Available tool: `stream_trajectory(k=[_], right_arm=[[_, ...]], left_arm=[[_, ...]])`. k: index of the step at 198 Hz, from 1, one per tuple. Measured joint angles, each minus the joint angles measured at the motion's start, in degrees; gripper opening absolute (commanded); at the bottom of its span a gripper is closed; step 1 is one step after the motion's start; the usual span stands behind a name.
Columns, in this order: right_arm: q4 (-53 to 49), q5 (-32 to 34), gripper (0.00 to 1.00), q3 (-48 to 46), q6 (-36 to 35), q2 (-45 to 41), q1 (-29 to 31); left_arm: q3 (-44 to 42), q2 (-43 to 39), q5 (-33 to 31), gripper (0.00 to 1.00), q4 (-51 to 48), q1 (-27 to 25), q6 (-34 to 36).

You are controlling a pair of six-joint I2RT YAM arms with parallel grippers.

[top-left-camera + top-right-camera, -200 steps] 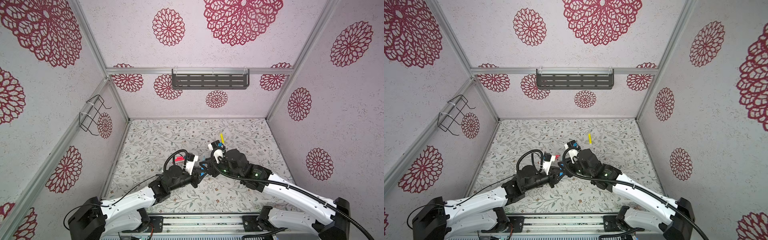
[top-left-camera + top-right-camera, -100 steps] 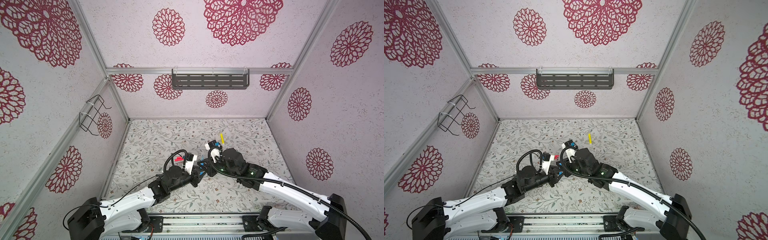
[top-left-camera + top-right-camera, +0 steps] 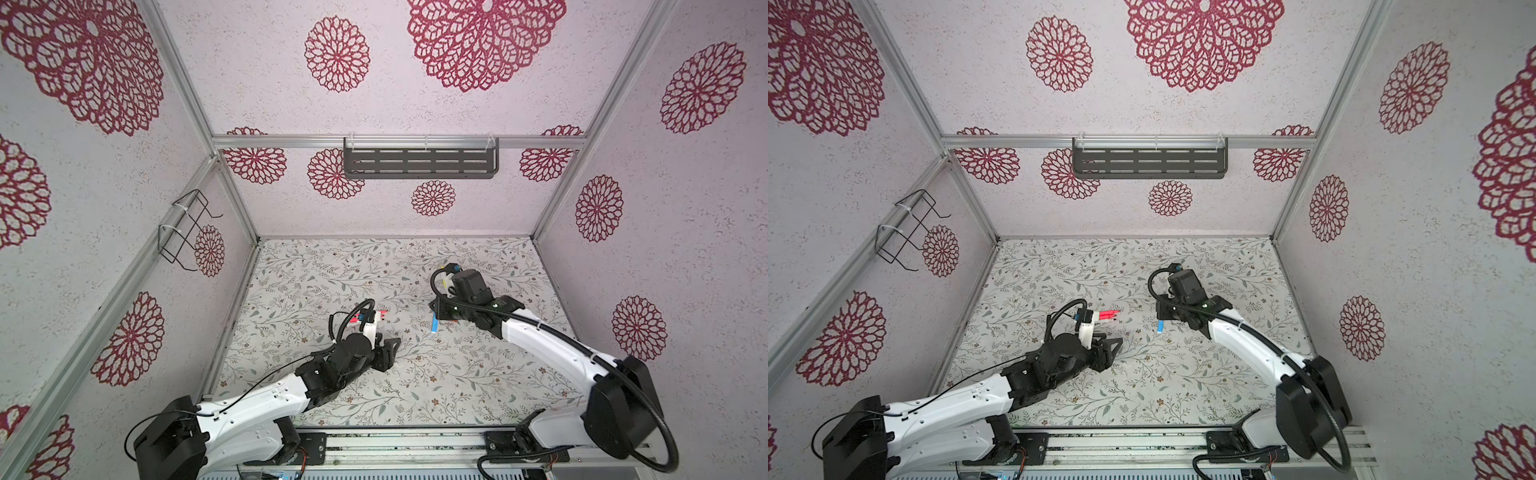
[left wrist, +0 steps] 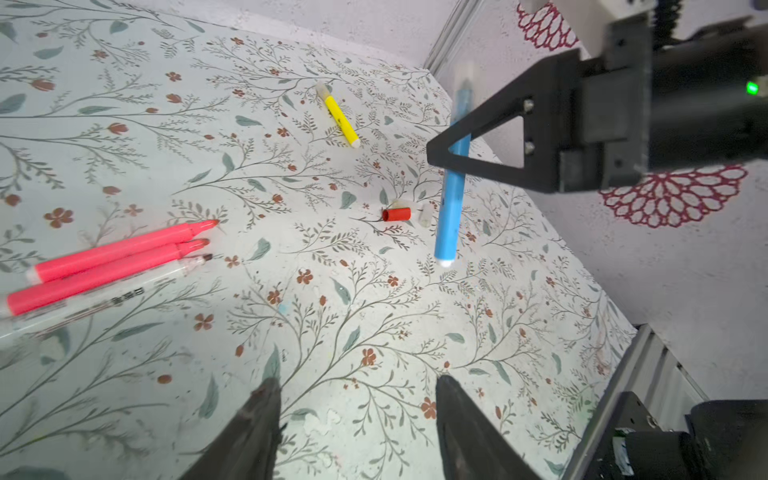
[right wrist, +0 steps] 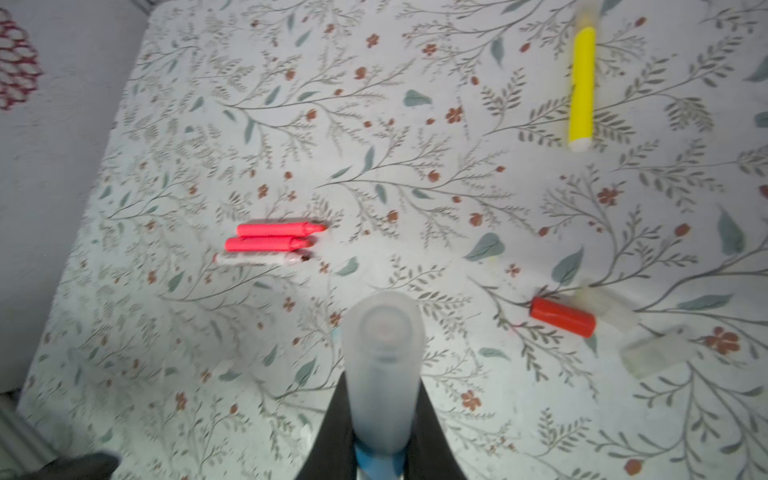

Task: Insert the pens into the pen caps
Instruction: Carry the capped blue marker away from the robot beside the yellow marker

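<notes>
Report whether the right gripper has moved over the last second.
Yes. In a top view the right gripper, shut on the blue pen, has shifted right, away from the two pinkish-red pens, which lie where they were.

Open mat (image 4: 374,299) ahead of left end effector (image 4: 356,380); pen trio (image 4: 108,272) flanks; blue pen (image 4: 451,208), red cap (image 4: 396,214) beyond.
</notes>
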Motion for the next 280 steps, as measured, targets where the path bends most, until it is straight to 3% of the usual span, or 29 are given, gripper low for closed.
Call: stream_trajectory(k=[92,138,166,176,202,212,250,280], right_arm=[[-18.36,5.4,0.07,53.9,-8.15,48.11,-5.18],[-27.87,6.38,0.08,71.8,-8.81,60.89,-5.9],[-30.21,8.68,0.09,73.68,-9.79,61.57,-6.86],[-31.08,9.4,0.14,73.7,-10.14,61.57,-7.43],[-32.81,12.17,0.42,73.7,-11.45,61.59,-8.7],[-33.31,13.2,0.47,73.68,-11.52,61.57,-8.94],[-32.96,13.73,0.49,69.59,-11.56,59.17,-8.96],[-31.43,14.21,0.44,64.26,-11.52,54.42,-7.89]], left_arm=[[-2.71,-9.97,-2.84,0.62,-4.61,-0.13,-1.88],[-3.67,-13.0,-3.93,0.62,-6.32,-0.13,-2.1],[-3.72,-13.51,-4.13,0.62,-6.75,-0.13,-2.08],[-3.89,-13.86,-4.22,0.63,-6.78,-0.13,-2.08],[-4.7,-15.06,-4.31,0.63,-6.84,-0.13,-2.08],[-4.9,-15.43,-4.37,0.63,-6.84,-0.13,-2.08],[-5.2,-16.11,-4.68,0.63,-6.86,-0.13,-2.08],[-5.2,-16.0,-4.83,0.63,-6.86,-0.13,-2.08]])
